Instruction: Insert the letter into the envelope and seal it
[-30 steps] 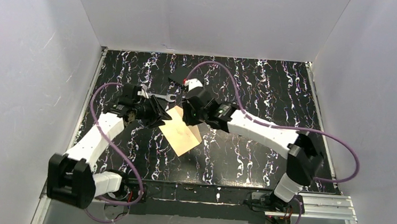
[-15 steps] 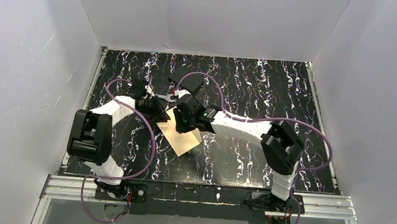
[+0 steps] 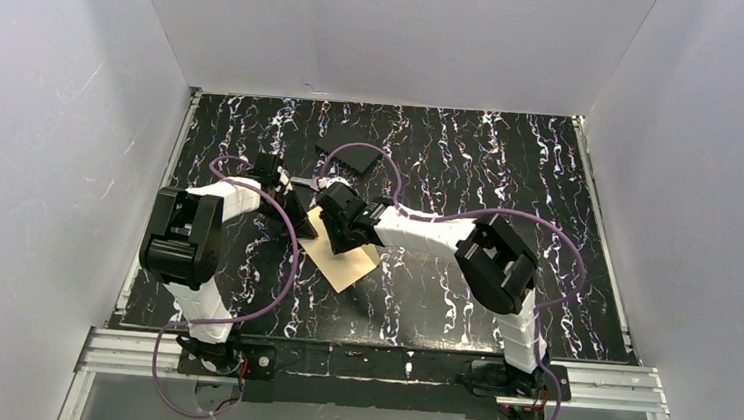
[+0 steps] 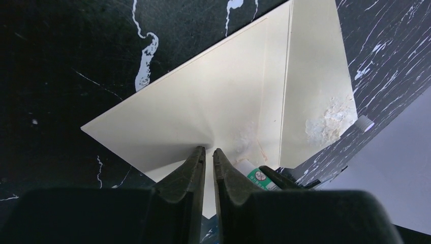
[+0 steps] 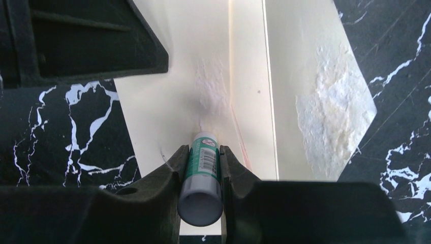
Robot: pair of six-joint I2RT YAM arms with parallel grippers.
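The cream envelope lies flat on the black marbled table, its flap open toward the back right; it also shows in the left wrist view and the right wrist view. The letter does not show as a separate sheet. My left gripper is shut, its tips resting on the envelope's body. My right gripper is shut on a green-and-white glue stick, whose tip touches the body near the fold line. The stick also shows in the left wrist view.
A black flat square lies on the table behind the grippers. A rough white patch marks the envelope's open flap. White walls enclose the table on three sides. The two grippers are close together over the envelope's upper left corner.
My right gripper has moved left and down with the glue stick onto the envelope's body. Both arms have folded in closer. The left gripper stays at the envelope's body; the envelope has not moved.
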